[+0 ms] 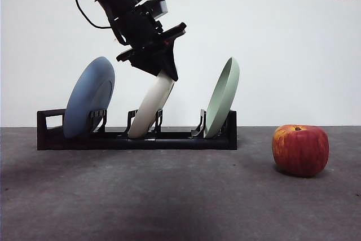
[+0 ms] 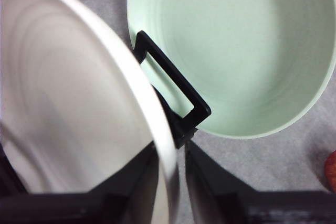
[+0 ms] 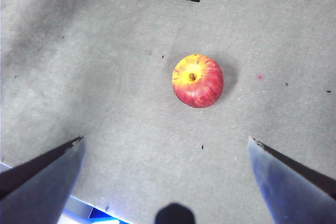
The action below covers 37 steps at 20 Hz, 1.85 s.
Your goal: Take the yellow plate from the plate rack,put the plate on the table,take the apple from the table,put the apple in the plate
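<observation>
1. Rim of the yellow plate [image 1: 152, 105] sits clamped in my left gripper [image 1: 163, 73], ready for lifting from the plate rack's [image 1: 135, 137] middle slot.
2. My right gripper [image 3: 165, 182] hangs spread wide short of the apple [image 3: 197, 81], waiting on the table [image 1: 169, 196].

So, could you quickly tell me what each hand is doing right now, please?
Left hand: closed on the yellow plate's rim, plate in the plate rack.
Right hand: open, holding nothing, short of the apple.
</observation>
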Motion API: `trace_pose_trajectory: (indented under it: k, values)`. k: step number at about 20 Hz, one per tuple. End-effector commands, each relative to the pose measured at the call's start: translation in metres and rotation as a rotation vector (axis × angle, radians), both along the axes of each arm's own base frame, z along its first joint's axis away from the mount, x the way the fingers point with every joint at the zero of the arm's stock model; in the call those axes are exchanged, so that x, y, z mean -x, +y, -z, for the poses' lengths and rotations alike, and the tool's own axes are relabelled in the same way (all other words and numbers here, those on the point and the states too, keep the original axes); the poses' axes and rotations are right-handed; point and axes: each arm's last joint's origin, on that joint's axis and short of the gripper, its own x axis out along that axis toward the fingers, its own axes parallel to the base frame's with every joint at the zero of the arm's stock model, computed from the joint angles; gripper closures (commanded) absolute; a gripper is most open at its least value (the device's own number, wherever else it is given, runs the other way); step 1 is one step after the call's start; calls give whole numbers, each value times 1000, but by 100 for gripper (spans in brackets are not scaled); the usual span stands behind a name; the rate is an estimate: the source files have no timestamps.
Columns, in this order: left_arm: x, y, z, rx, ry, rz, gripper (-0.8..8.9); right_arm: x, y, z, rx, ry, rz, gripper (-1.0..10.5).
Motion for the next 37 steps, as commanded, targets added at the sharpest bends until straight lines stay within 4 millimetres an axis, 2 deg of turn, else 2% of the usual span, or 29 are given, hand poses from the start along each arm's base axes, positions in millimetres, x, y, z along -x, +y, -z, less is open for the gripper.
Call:
trace_pose_trajectory:
  k: [1,3,9,12,16,18,21,24,26,29,33,37]
  values:
    - [0,1,2,-5,17,1,781,-1,0,-2,0,-15,-6,290]
    - [1,2,1,-5,21,-2,819,-1,0,-2,0,-15,-6,290]
    - [7,4,-13,18,8,-18,819,-1,0,-2,0,-15,-6,290]
    - [16,8,-35,39,-34,-17,819,-1,0,-2,1,-17,-6,290]
    - [37,18,-76,92,-111,-31,820,-1,0,-2,0,-20,-7,290]
    - [52,24,-97,118,-143,-18,820,-1,0,-2,0,-20,-6,290]
    - [85,32,-129,153,-169,62,819,-1,0,-2,0,-19,-6,290]
    - [128,36,-155,26,-251,105,819,-1,0,-2,-1,-19,-6,290]
    - [159,31,-163,-102,-288,145,819,-1,0,-2,-1,-20,-6,290]
    - [197,8,-157,-300,-263,225,819,-2,0,-3,-2,-31,-6,290]
    - [225,-26,-126,-571,-258,262,819,-2,0,-4,-4,-41,-6,290]
    - [245,-51,-54,-723,-192,329,819,-2,0,-4,-4,-42,-6,290]
